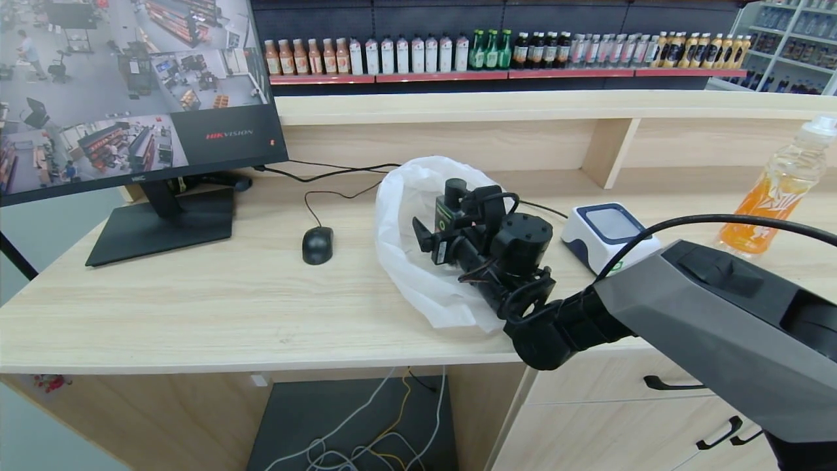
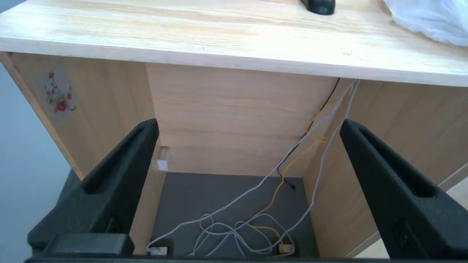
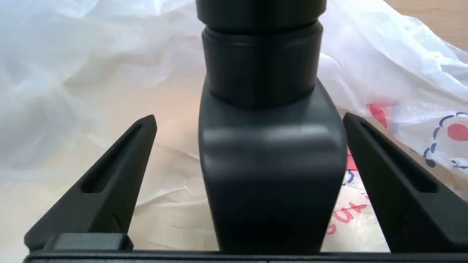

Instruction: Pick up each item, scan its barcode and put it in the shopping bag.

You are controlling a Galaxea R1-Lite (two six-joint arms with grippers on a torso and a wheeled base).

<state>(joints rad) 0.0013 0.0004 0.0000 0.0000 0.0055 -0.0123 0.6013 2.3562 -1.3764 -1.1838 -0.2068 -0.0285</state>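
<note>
right gripper (image 3: 248, 124) spread wide, dark bottle (image 3: 267, 183) loose between its fingers, shopping bag (image 3: 73, 73) right underneath. left gripper (image 2: 248, 128) released too.

Bright, even indoor light — sheen on the shopping bag (image 1: 407, 196), soft shadows, wide-angle bowing at edges

This is a shop checkout. Behind the wooden counter (image 1: 196, 307) run red-edged shelves (image 1: 458, 77) of bottled drinks. A barcode scanner (image 1: 608, 235) sits toward its right edge, and a monitor (image 1: 131, 85) at its back left corner shows store aisles.
</note>
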